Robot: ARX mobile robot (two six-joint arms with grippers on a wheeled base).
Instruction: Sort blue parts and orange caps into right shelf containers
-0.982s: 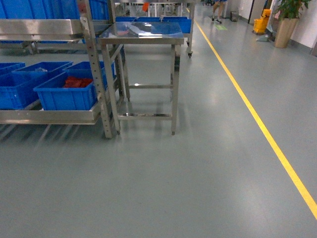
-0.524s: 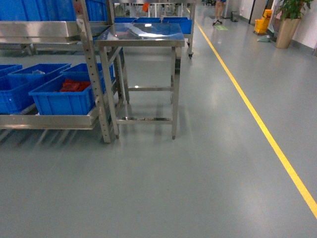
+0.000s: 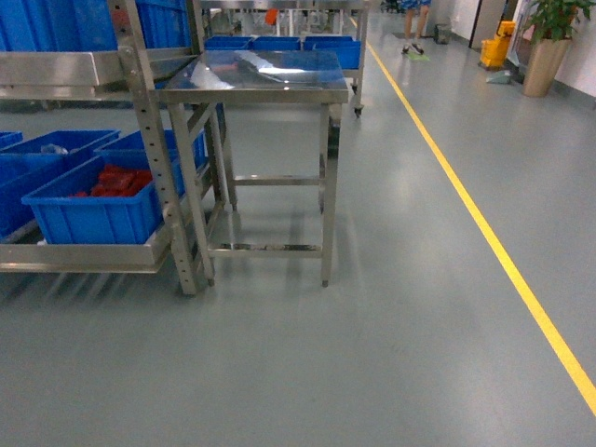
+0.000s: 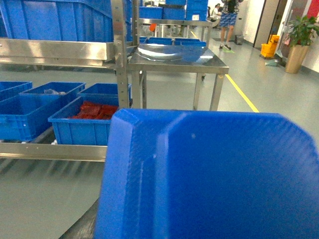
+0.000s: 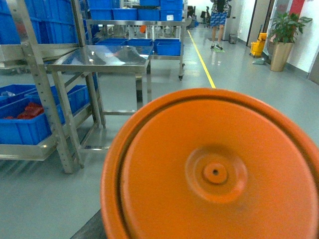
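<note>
shelf rack (image 3: 149,158): far left in our head view, steel uprights with a low tier holding blue crates (image 3: 88,209); we take these for the target containers, though which count as "right" we cannot tell

nearest crate: red-orange items (image 3: 116,179) lie inside it; the crate behind (image 3: 56,149) holds something pale, too small to name

worktop (image 3: 256,70): steel, just beside the rack's right upright, top looks bare and shiny, legs standing on the grey floor (image 3: 372,354)

left hand: not visible; our left wrist view is filled by a blue part (image 4: 209,179) right at the lens, so we judge it carried, but we cannot tell the grip

right hand: also hidden; an orange cap (image 5: 214,174) fills the right wrist view, likely carried, grip unreadable

yellow line (image 3: 484,242): runs up the floor on the right, well apart from the rack

far right background: person (image 5: 218,20) walking, potted plant (image 3: 545,42), yellow bucket (image 3: 496,45)

step: we judge we are on approach, nothing dropped off yet

risk 1: base could clip the worktop leg or rack upright, since they stand just to the right of the crates

risk 2: both wrist cameras are blocked by the loads, so aiming a release over a crate rim is near blind; a part could land on the floor or in the wrong crate

risk 3: an unseen grip may slip while we drive
</note>
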